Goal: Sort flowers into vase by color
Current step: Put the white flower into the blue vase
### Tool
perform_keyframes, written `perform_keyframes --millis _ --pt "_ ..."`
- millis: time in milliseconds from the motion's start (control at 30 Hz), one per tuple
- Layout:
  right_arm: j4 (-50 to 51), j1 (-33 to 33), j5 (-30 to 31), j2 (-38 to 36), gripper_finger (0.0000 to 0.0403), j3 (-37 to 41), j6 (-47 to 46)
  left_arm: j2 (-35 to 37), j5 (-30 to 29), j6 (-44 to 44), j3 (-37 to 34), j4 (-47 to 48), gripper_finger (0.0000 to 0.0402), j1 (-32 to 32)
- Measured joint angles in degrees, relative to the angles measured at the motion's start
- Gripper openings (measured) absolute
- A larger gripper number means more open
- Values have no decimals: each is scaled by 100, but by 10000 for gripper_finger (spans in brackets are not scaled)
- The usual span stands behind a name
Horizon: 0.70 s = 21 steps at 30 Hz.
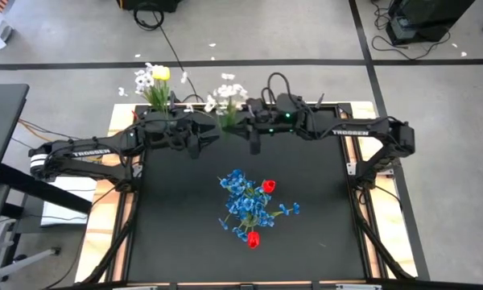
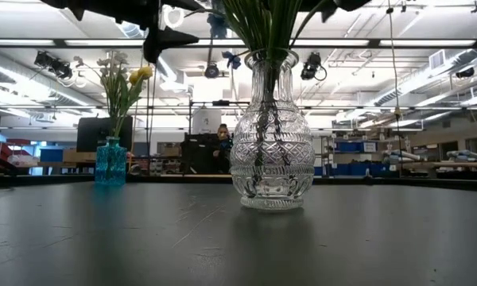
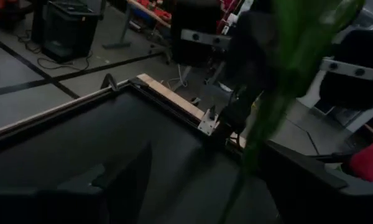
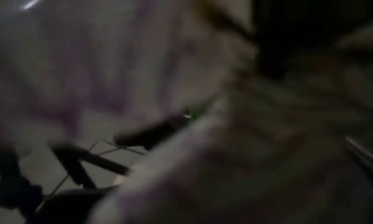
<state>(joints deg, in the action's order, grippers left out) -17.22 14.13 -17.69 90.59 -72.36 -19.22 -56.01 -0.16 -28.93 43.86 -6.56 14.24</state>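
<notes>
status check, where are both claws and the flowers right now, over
Left claw open at mat's far edge. Right claw shut on white blossom sprig, beside left. Clear cut-glass vase holds blue bunches and red tulips; small blue glass vase holds yellow tulip.

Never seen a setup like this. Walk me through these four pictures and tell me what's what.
This is a robot with two dark arms working over a black mat. One picture looks straight down, one looks level across the mat, and two come from wrist cameras, both blurred. From above, the left arm and right arm meet at the mat's far edge. The left jaws are open; the right jaws are shut, apparently pinching a white sprig. A clear vase mid-mat holds blue flowers and red tulips. A blue vase holds a yellow tulip and white blossoms.
</notes>
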Motion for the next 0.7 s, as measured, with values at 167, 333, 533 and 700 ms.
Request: perform_keyframes --millis 167,333,533,700 --pt "283 1 -319 373 20 -498 196 -64 -4 93 2 -331 287 -42" --pt "322 67 -491 497 20 -736 292 -51 -20 154 2 -468 259 -138" --pt "270 313 -343 460 20 -738 279 -57 -16 473 2 -452 241 -191" --pt "196 549 -453 349 20 -749 262 -57 -150 802 2 -440 253 -191"
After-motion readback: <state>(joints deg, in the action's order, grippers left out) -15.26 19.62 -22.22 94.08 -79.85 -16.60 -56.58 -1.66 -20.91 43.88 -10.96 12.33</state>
